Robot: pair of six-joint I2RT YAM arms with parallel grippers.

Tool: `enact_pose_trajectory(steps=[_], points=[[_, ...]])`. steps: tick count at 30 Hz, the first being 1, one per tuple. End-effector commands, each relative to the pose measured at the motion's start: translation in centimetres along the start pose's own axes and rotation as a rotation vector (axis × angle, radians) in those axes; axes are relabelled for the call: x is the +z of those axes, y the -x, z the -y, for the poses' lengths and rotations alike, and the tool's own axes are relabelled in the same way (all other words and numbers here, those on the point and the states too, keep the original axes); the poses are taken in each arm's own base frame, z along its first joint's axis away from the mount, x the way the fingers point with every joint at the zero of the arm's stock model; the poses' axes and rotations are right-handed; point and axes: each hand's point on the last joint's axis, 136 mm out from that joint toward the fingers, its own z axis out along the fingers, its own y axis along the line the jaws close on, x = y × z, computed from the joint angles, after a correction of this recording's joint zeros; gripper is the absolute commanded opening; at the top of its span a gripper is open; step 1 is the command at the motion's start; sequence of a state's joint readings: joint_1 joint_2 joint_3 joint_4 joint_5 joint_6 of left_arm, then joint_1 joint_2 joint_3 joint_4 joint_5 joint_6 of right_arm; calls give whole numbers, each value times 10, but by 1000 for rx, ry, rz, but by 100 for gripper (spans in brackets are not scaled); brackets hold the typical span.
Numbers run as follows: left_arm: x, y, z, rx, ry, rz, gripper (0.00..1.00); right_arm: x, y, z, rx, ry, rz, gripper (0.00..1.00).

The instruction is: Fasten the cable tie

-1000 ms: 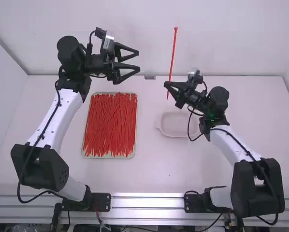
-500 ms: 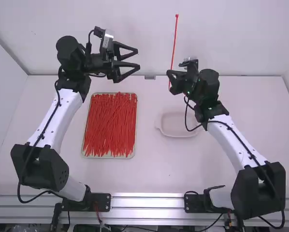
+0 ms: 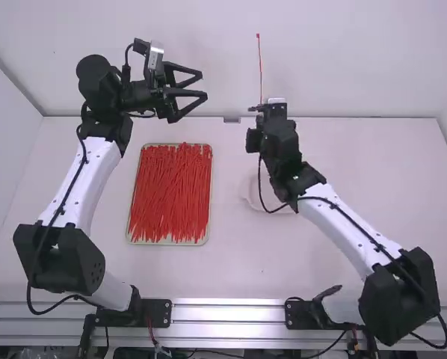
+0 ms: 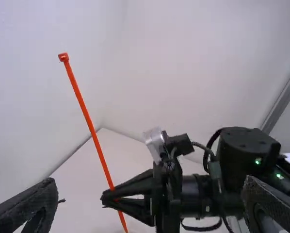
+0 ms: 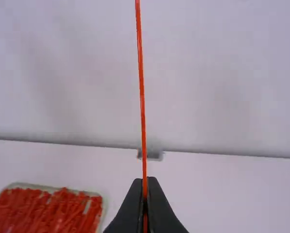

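One red cable tie stands upright above the table's back middle, head at the top. My right gripper is shut on its lower end; in the right wrist view the cable tie rises straight from the closed fingertips. My left gripper is held high at the back left, open and empty, pointing toward the tie with a gap between them. In the left wrist view, the right gripper clamps the cable tie ahead of my spread fingers.
A tray heaped with many red cable ties lies left of centre. A clear shallow dish sits partly behind the right arm. The white wall stands close behind both grippers.
The right arm turned its gripper, still holding the tie, and now faces away from the camera. The left gripper shifted slightly left, staying open.
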State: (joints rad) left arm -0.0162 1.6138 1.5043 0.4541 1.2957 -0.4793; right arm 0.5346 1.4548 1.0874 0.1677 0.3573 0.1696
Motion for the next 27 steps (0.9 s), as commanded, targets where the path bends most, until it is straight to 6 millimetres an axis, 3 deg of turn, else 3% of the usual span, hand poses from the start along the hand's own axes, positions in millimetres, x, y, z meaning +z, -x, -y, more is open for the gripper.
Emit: enact_pose_trajectory(steps=[1,10,27], points=[[-3,11,3,12,8,14,99,-9,20,19,-43,-187,57,0],[1,17,9,-18,-8,26,99,-46,20,27,-113,-491,103,0],[35,18,24,-93,-30,59,99,-99,23,15,-235,-725,142,0]])
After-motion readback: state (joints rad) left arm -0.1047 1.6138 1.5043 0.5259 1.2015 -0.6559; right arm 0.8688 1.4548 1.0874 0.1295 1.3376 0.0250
